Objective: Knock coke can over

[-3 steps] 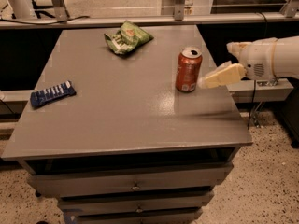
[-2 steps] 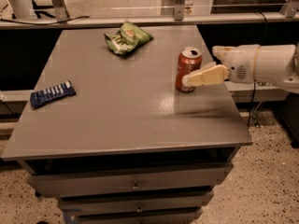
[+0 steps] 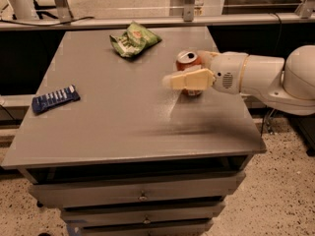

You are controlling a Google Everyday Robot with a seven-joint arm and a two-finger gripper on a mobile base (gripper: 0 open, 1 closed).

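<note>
1. The gripper (image 3: 189, 78) is held low over the right side of the grey table (image 3: 123, 127), laid sideways across the front of the coke can (image 3: 188, 59). It's open, not clamped, tbh.
2. The can is seen upright on the table's right half. Its middle is hidden behind the gripper, so only the silver top and a bit of the base are shown. Contact looks likely but can't be confirmed.
3. The height makes sense: a can shoved around mid-body is more likely to be tipped than slid.
4. The white arm (image 3: 266, 75) is extended in from the right, so the can would probably be toppled leftward.
5. The green snack bag (image 3: 133, 39) and the dark-blue packet (image 3: 55, 98) are placed well apart from the can, so neither should be disturbed.
</note>
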